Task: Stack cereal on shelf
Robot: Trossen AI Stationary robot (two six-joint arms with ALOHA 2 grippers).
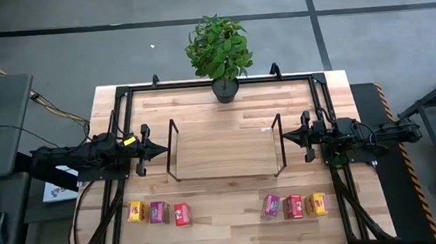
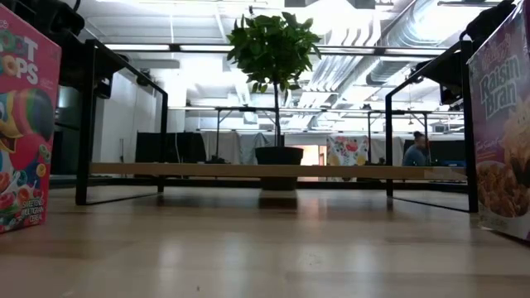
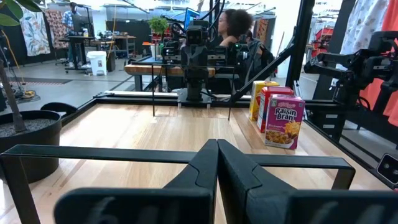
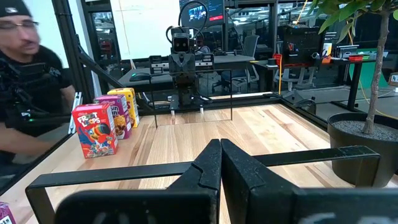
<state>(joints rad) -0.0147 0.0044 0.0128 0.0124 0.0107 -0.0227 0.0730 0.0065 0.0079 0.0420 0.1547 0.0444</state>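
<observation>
The shelf, a low light-wood board with a black frame upright at each end, stands mid-table. Three cereal boxes stand upright near the front edge on the left: yellow, pink, red. Three more stand on the right: pink, red, yellow. My left gripper is shut and level, just outside the shelf's left frame. My right gripper is shut and level, just outside the right frame. Neither holds anything.
A potted plant stands at the table's far edge behind the shelf. A black rail frame runs around the tabletop. A person is beside the table on the near side. Bare wood lies between the two groups of boxes.
</observation>
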